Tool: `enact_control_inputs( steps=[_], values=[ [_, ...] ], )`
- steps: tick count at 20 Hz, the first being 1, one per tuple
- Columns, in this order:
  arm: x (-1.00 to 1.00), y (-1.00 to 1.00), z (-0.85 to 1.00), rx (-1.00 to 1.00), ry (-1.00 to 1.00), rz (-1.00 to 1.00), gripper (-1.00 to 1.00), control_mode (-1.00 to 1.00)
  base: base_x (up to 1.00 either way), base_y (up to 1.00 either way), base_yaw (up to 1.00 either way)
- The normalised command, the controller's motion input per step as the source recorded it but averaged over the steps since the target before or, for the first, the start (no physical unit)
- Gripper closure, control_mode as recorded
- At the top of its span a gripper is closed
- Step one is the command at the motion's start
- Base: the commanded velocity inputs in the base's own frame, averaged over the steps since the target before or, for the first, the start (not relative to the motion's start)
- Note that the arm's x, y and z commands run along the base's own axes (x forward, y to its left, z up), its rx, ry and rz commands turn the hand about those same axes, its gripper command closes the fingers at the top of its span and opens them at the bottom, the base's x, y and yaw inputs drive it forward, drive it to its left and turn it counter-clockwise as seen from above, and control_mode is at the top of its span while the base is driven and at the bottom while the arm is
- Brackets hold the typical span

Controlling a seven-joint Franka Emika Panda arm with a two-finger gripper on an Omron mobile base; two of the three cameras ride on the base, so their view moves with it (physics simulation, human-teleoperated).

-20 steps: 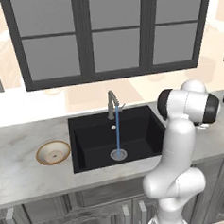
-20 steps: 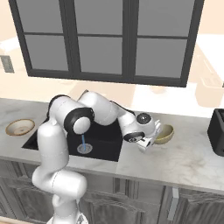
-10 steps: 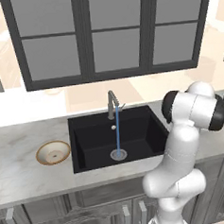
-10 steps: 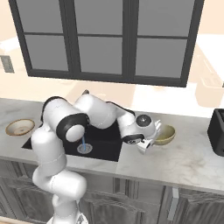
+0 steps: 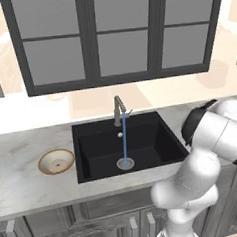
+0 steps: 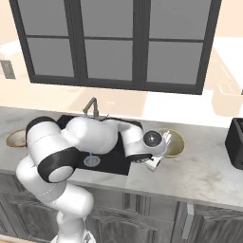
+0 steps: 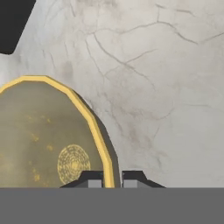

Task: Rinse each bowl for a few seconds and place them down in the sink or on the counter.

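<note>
1. A rendered home kitchen was shown.
2. A black sink (image 5: 100, 157) with a running faucet (image 5: 118, 109) was set into a pale marbled counter (image 5: 25, 184).
3. Grey cabinets (image 5: 98, 224) were seen below, and a dark-framed window (image 5: 100, 36) above.
4. Bowls (image 5: 56, 161) were placed on the counter, and a dark appliance (image 6: 235, 137) at the far right.
</note>
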Motion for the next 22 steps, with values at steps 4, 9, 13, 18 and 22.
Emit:
enact_control_inputs(
  steps=[4, 9, 13, 18, 22],
  values=[
    [-0.25, 0.23, 0.40, 0.00, -0.03, 0.15, 1.00, -1.00, 0.00, 0.00, 0.00],
    [-0.19, 0.27, 0.36, -0.02, 0.00, 0.17, 1.00, -1.00, 0.00, 0.00, 0.00],
    [-0.08, 0.26, 0.35, -0.03, 0.01, 0.18, 1.00, -1.00, 0.00, 0.00, 0.00],
    [-0.04, 0.23, 0.33, -0.03, 0.04, 0.18, 1.00, -1.00, 0.00, 0.00, 0.00],
    [-0.07, 0.23, 0.24, -0.03, 0.05, 0.18, 1.00, -1.00, 0.00, 0.00, 0.00]
  ],
)
